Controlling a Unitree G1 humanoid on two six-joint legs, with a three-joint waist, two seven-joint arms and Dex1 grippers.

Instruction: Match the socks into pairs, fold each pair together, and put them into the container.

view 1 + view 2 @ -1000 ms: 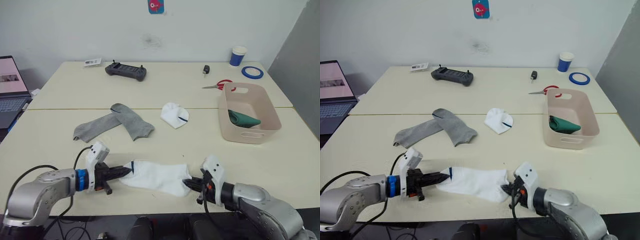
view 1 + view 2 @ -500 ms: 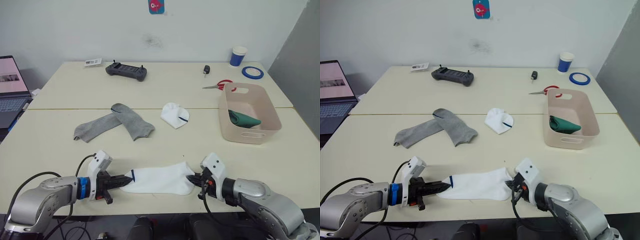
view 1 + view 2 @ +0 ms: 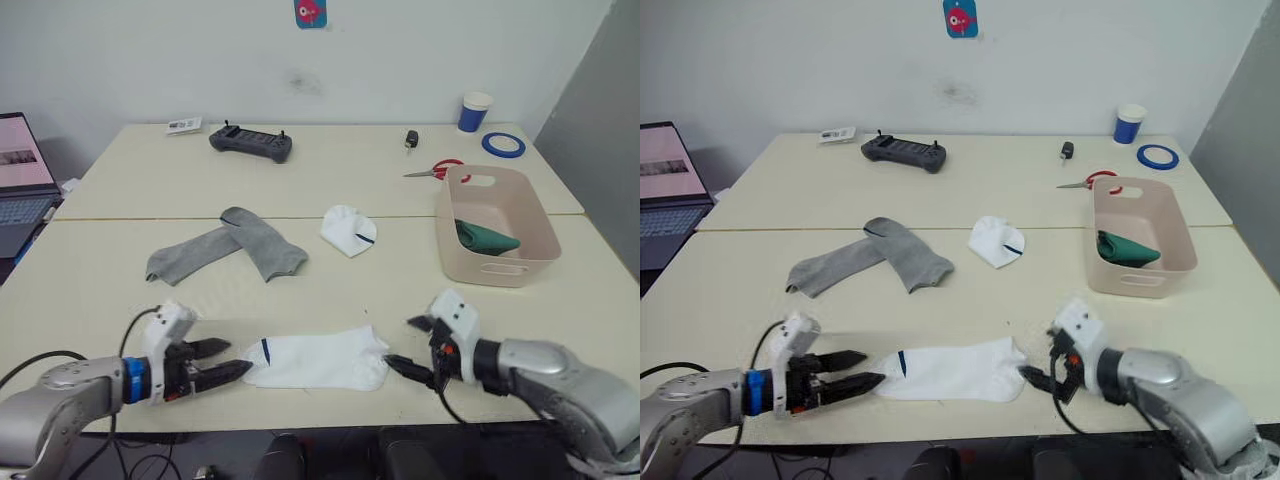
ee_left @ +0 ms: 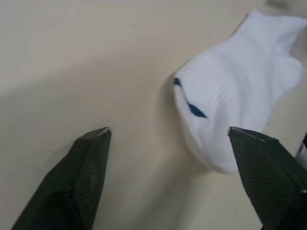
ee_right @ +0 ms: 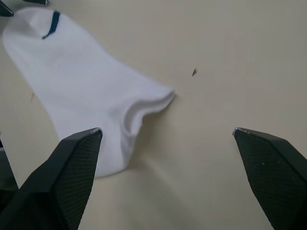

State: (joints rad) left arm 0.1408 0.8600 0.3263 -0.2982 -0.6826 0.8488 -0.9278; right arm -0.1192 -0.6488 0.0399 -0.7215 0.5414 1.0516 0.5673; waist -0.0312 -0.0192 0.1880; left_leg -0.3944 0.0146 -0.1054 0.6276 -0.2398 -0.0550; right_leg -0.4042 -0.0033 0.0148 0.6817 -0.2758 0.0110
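A white sock with a navy stripe [image 3: 315, 358] lies flat near the table's front edge. My left gripper [image 3: 236, 357] stands open just off its striped end, holding nothing. At the other end my right gripper [image 3: 405, 343] is open too, clear of the cuff. The wrist views show this sock [image 4: 235, 115] [image 5: 86, 96] ahead of the spread fingers. A second white sock [image 3: 348, 229] lies folded at the table's middle. Two grey socks [image 3: 225, 247] overlap to its left. A dark green sock [image 3: 487, 237] lies inside the pinkish-beige container [image 3: 497, 272] on the right.
At the back of the table are a black controller [image 3: 251, 142], a key fob [image 3: 411, 139], red scissors [image 3: 440, 169], a blue tape roll [image 3: 503, 144] and a paper cup [image 3: 476, 111]. A laptop [image 3: 20, 180] stands off the left edge.
Both grippers have opened, let go of the white sock's ends and drawn back a little. The sock now rests flat on the table.
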